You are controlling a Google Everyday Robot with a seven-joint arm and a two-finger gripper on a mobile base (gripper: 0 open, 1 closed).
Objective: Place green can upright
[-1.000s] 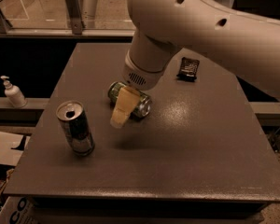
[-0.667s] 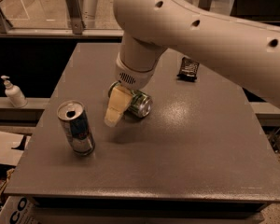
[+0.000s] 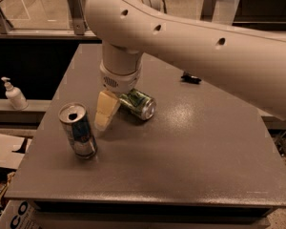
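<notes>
The green can (image 3: 138, 104) lies on its side near the middle of the dark grey table (image 3: 190, 156), its silver end facing the front right. My gripper (image 3: 107, 112) hangs from the large white arm (image 3: 190, 42) and reaches down to the table at the can's left end, close against it. The wrist hides the can's far left part. I cannot tell whether the gripper touches the can.
A slimmer blue-and-silver can (image 3: 78, 130) stands upright just left of the gripper, near the table's front left. A small black object (image 3: 190, 78) lies at the back right. A white pump bottle (image 3: 13, 94) stands on a ledge off the table's left.
The arm has swung left and now fills more of the view. The gripper has shifted to the can's left end. The green can and the blue-and-silver can have stayed in place.
</notes>
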